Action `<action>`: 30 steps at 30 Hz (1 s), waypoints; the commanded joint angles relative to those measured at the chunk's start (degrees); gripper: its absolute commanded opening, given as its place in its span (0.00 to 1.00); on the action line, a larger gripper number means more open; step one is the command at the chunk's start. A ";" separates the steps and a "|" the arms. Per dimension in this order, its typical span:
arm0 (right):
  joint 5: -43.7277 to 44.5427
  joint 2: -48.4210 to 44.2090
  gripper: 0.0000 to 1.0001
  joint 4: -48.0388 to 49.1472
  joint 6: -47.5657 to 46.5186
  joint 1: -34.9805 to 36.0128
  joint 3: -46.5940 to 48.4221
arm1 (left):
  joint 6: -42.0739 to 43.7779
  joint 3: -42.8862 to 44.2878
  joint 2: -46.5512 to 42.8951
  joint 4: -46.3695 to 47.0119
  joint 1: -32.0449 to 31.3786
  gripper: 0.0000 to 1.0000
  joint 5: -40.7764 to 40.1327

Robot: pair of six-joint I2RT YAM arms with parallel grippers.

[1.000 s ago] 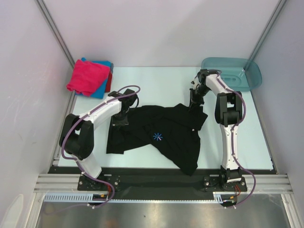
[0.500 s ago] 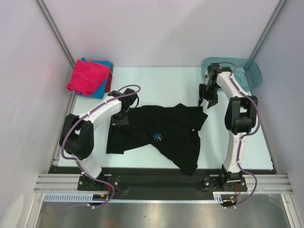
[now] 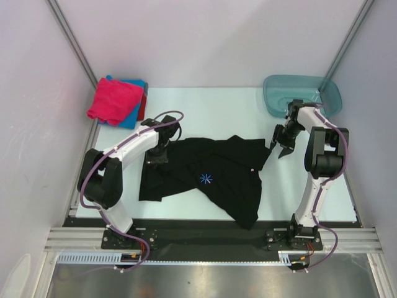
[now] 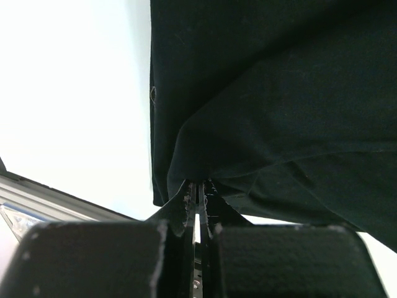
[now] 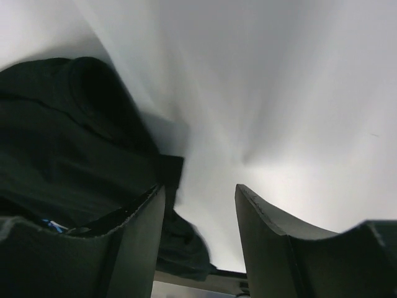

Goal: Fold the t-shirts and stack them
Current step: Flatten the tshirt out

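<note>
The black t-shirt [image 3: 236, 186] lies crumpled and half spread across the middle of the tabletop [image 3: 211, 112]. Its small blue-white starburst print [image 3: 206, 179] faces up, and one flap trails toward the near edge. In the far left corner a folded magenta-pink shirt [image 3: 113, 100] sits on top of a blue shirt [image 3: 139, 90] and a red shirt [image 3: 144, 108]. The left pincer [image 4: 197, 202] is clamped tight on the black t-shirt's far left hem. The right pincer [image 3: 280, 147] stands partly open just beside the shirt's right corner, holding nothing; whether a finger brushes the cloth is unclear.
</note>
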 commanded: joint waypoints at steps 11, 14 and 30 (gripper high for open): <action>-15.73 0.00 0.53 11.00 -0.22 -1.06 -5.03 | -0.22 0.18 -0.99 0.01 0.00 0.00 0.33; -17.22 -0.18 0.51 12.67 -0.48 -1.33 -5.20 | -0.40 0.09 -1.07 0.01 0.00 0.00 0.42; -21.63 -0.79 0.20 15.05 -1.45 -1.50 -5.38 | -0.40 0.18 -0.37 0.01 0.00 0.00 1.13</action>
